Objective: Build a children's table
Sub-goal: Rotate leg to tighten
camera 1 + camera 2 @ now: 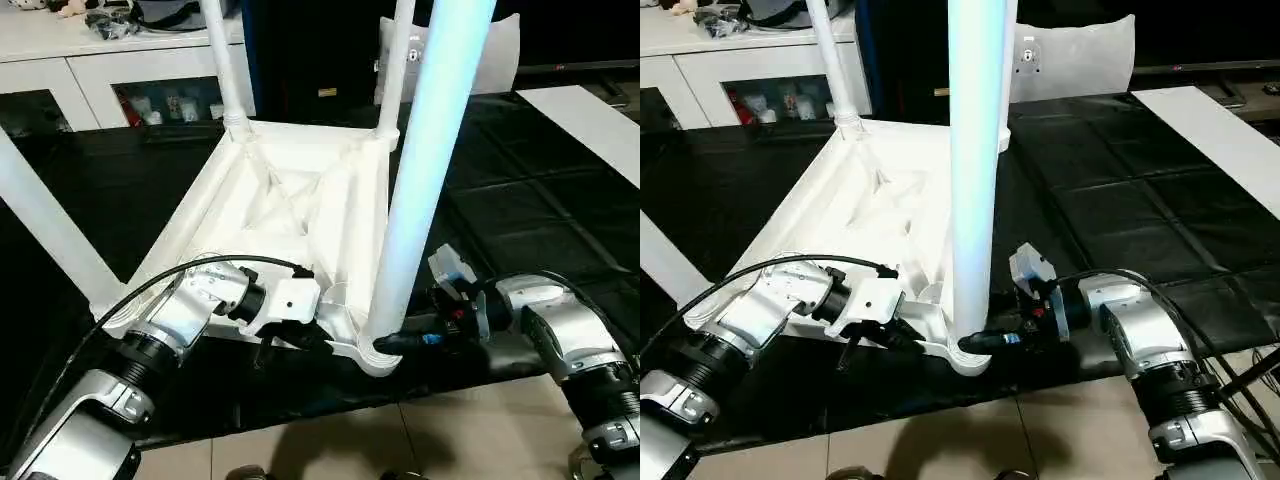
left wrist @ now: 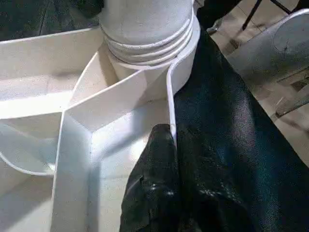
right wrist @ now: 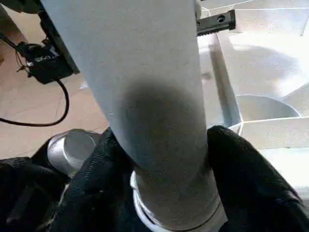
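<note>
Nearest to the head camera are the two silver forearms, the left one entering at 7 o'clock and the right one at 5 o'clock. Between them the table top [image 1: 270,200] lies upside down on the black mat [image 1: 520,200], its ribbed underside facing up. Four legs stand in the corner sockets. The near leg [image 1: 420,180] rises at the corner closest to the robot, about 6 o'clock of the top, and its long axis goes almost straight up, leaning slightly toward 1 o'clock in the left eye view. The right pincer [image 1: 985,342] comes to this leg from 3 o'clock and is closed around its base, just above the threaded collar; in the right wrist view one black finger [image 3: 241,169] lies on each side of the tube. The left pincer [image 1: 300,335] reaches from 9 o'clock and pinches the thin edge wall of the top just beside the same socket, its fingertip [image 2: 157,159] lying inside the rim, so its fingers are nearly together. I judge that the leg is being turned into its socket, and the right arm is the nearer one for this, while the left arm steadies the top. The turning must go around the upright axis of the leg, otherwise the thread may jam.
</note>
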